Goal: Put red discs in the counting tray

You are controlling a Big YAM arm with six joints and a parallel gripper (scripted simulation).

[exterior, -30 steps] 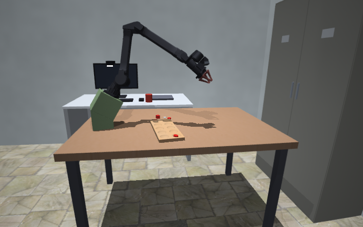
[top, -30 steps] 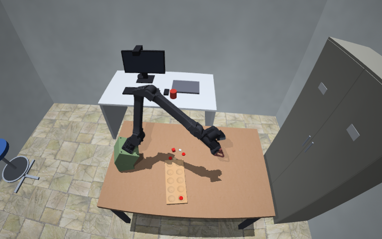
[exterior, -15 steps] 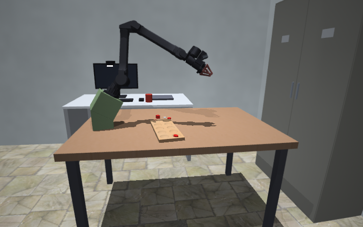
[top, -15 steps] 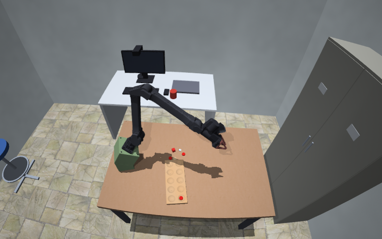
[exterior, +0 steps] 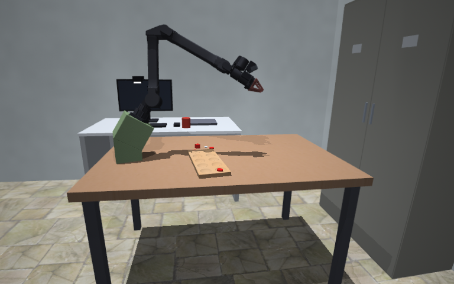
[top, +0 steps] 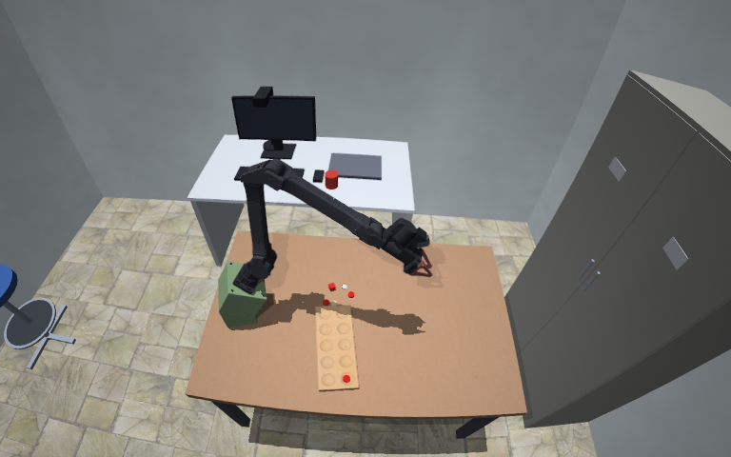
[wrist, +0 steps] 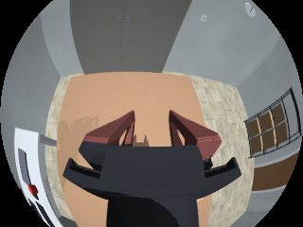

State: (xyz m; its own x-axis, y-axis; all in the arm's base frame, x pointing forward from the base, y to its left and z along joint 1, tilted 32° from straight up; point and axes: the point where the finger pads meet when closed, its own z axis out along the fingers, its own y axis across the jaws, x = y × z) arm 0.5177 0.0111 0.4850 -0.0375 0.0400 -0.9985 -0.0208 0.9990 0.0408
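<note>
Jaws [exterior: 256, 86]: partly parted, about mid-width, with nothing between the fingers; the wrist view shows only bare counter through the gap.
Jaw height: high above the counter [top: 460, 350], over its far right part, tipped forward and down.
Counting tray [top: 330, 370]: a long pale board lying flat, below the jaws and off toward the arm's base side, nearer the front edge of the counter.
Tray long axis: runs from the far side to the near edge of the counter, two pockets across.
Tray contents: one red disc in pocket [top: 346, 378], at the near-end right pocket; the other pockets look bare, so by my count one more is needed.
Loose red discs: one [top: 350, 294] just beyond the tray's far end, another [top: 325, 302] beside the tray's far left corner; both lie below the jaws and back toward the base.
Other pieces: a red cube [top: 331, 286] and a small white piece [top: 345, 286] near those discs, to be left alone.
Key relation: the nearest loose disc lies down and base-ward from the jaws, between them and the tray's far end.
Likely next need: swing back over that cluster and descend onto a single disc without brushing its neighbours.
</note>
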